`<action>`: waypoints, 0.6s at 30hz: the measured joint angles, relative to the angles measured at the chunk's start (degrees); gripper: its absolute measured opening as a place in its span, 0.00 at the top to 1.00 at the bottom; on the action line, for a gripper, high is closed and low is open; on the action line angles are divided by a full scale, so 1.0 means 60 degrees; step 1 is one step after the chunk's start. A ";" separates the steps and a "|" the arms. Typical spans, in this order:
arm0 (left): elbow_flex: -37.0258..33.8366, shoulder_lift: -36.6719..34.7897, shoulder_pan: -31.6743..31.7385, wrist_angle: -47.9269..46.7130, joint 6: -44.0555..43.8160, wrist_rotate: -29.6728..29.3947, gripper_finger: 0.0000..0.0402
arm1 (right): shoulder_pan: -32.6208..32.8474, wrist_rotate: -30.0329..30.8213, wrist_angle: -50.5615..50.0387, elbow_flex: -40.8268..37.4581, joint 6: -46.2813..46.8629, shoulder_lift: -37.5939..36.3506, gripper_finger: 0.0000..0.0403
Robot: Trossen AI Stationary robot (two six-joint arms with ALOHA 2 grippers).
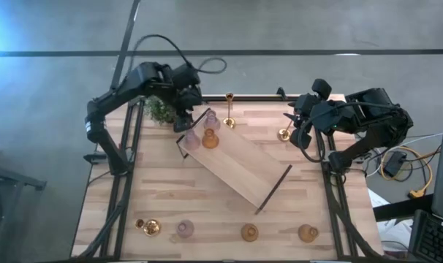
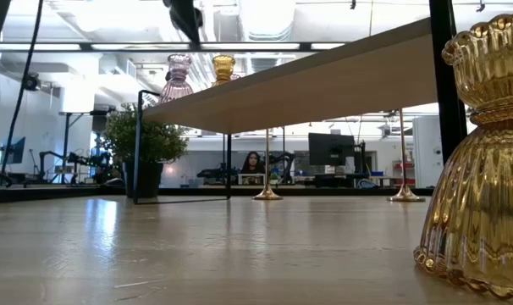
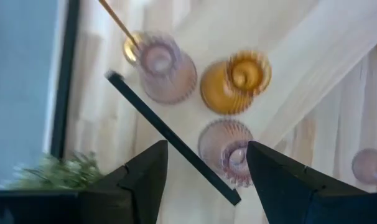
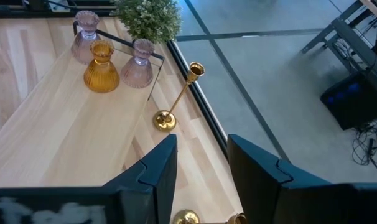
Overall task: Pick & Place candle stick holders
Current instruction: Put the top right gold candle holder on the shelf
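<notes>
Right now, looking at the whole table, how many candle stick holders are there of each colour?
Gold thin-stemmed holders: 3
Amber glass holders: 3
Pink glass holders: 3
Total: 9

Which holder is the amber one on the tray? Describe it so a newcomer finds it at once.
Start at the long light-wood tray lying diagonally across the table's middle, and go to its end near the green plant, under the left gripper. Three squat glass holders cluster there. The one you want is the amber-orange holder, the only one not pale pink.
</notes>
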 joint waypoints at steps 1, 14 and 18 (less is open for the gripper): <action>0.0237 -0.0051 0.0000 0.0001 -0.0001 -0.0007 0.45 | 0.0000 0.0000 0.0000 0.0000 0.0000 -0.0003 0.67; 0.1257 -0.1921 -0.0659 0.0419 -0.0734 -0.0283 0.45 | 0.0211 -0.0261 0.0020 -0.0445 0.0068 -0.0171 0.69; -0.0369 -0.3206 -0.1627 0.1623 -0.1076 -0.1426 0.45 | 0.0665 -0.0095 0.0012 -0.1767 0.1064 -0.0783 0.73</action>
